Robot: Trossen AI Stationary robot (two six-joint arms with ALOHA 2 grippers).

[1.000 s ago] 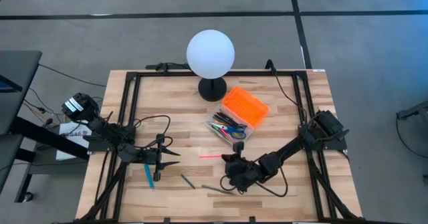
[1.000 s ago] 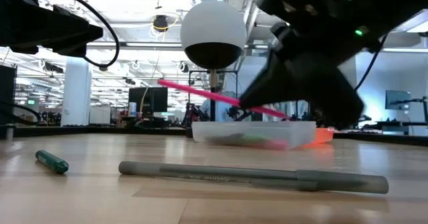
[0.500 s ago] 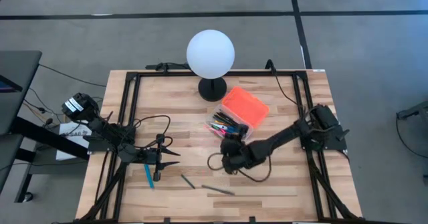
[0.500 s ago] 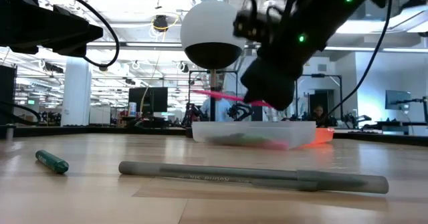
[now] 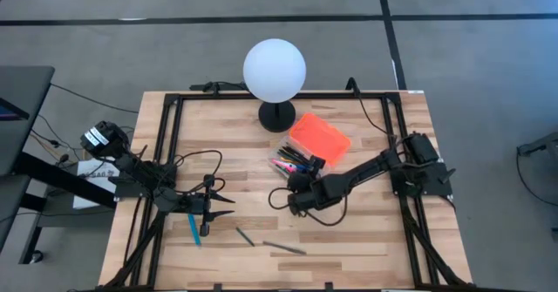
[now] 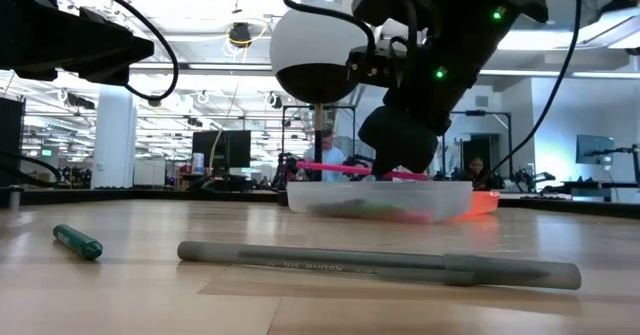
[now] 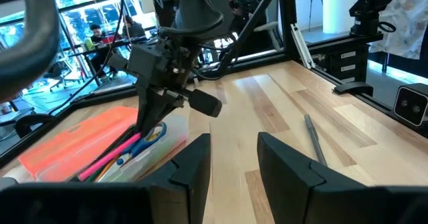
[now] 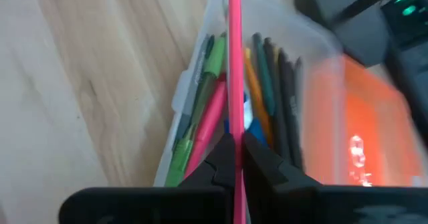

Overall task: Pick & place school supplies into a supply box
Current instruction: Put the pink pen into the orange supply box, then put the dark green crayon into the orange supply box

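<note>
One thin pink pen [image 8: 234, 63] is pinched between the closed fingers of the right gripper [image 8: 233, 147], held over the open supply box [image 5: 296, 163] and running lengthwise along it. In the low view the pink pen [image 6: 345, 168] lies nearly level just above the clear rim of the box [image 6: 380, 197]. The box sits right of the table's middle, its orange ribbed lid [image 5: 319, 138] folded open on the far side, toward the white globe lamp [image 5: 275, 70]. Inside the clear tray lie green, pink, yellow and dark pens and markers [image 8: 204, 110], with something blue under the held pen.

Three supplies lie loose on the wooden table [image 5: 227, 135], well apart from the box near the front edge: a blue pen [image 5: 193, 229], a short dark green marker [image 5: 244, 236] and a grey pen [image 5: 285, 247]. The left gripper [image 5: 228, 207] waits near the blue pen at the table's left, its fingers [image 7: 192, 164] parted and holding nothing.
</note>
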